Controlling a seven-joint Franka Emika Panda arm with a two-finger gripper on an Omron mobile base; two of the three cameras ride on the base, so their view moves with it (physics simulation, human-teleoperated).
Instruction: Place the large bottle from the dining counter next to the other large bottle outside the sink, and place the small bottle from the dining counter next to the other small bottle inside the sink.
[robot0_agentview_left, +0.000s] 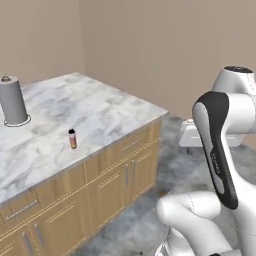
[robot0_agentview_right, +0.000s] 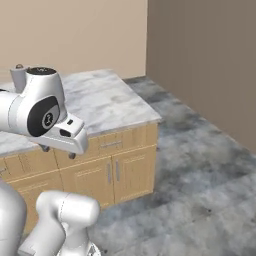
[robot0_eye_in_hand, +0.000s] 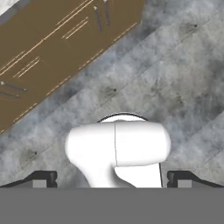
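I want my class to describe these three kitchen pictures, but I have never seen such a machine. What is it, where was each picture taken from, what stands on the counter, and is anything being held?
The machine is a white robot arm with dark joints on a base that can drive. Two pictures come from cameras on that base, behind the arm to its left and right, looking forward over it. The third comes from a camera on the hand, here pointing down at the grey floor and the wooden cabinet fronts.

The dining counter is a marble top over light wood cabinets. On it stands the small bottle, upright, with a dark cap and a body pink above, orange-yellow below. Further back stands a tall grey cylinder.

The gripper is open and holds nothing; its two dark fingertips stand far apart at the bottom of the hand view.
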